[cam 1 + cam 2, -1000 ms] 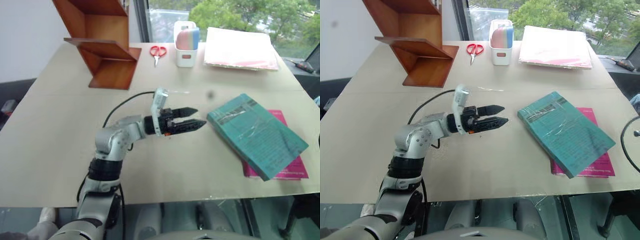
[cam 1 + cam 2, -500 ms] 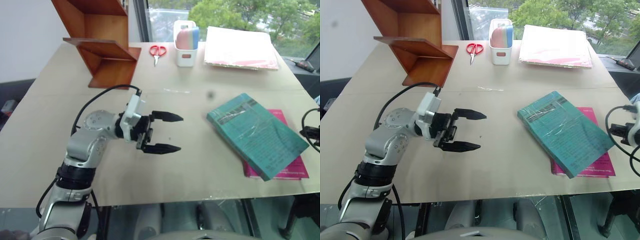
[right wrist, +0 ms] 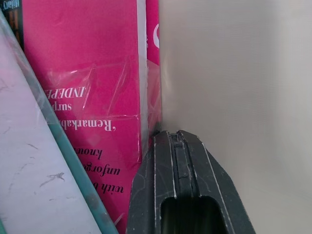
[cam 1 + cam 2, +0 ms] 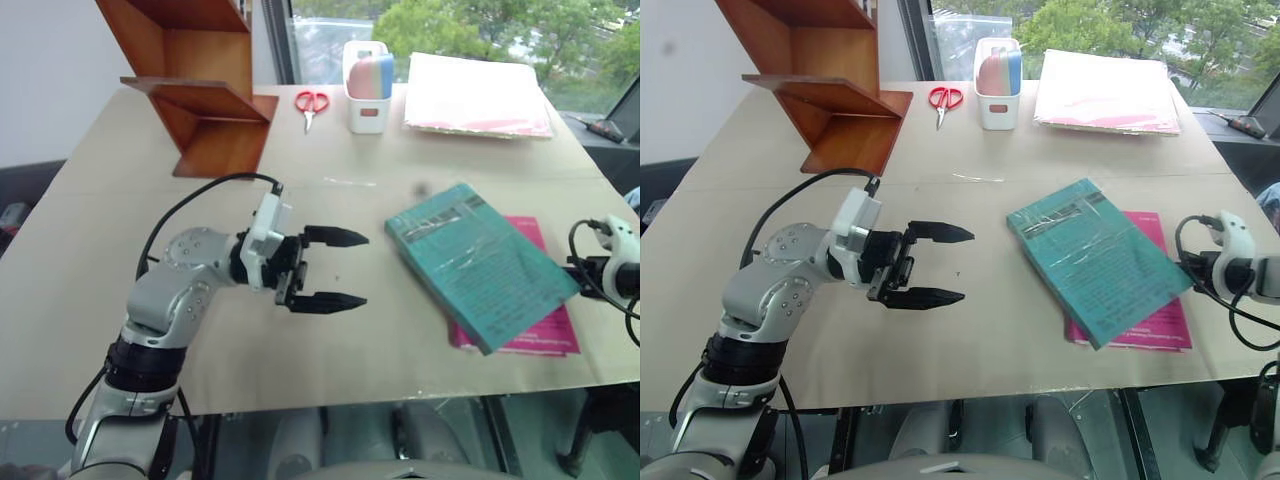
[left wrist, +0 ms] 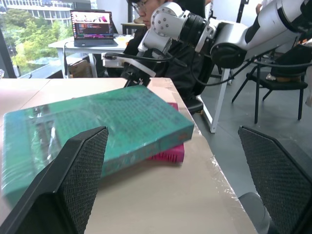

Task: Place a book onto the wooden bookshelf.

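Note:
The teal-green book (image 4: pixel 478 262) lies flat on the right side of the table, on top of a thinner magenta-pink book (image 4: pixel 545 330). At the table's far left corner stands the reddish-brown wooden bookshelf (image 4: pixel 205 95), made of zigzag boards. My left gripper (image 4: pixel 363 268) hovers open over the middle of the table, pointing at the book from a hand's width away; its wrist view looks at the book (image 5: pixel 97 122). My right gripper (image 3: pixel 176 139) is shut, and its tip is against the pink book's right edge (image 3: pixel 97 97).
At the back of the table lie red scissors (image 4: pixel 316 102), a white holder with coloured blocks (image 4: pixel 369 85) and a stack of pink and white sheets (image 4: pixel 478 95). Beyond the table's right edge, a person sits by a laptop (image 5: pixel 92 24).
My right gripper came in from the right edge, and both books slid left. My left gripper pulled back to the left and rolled, so its open fingers now show side by side.

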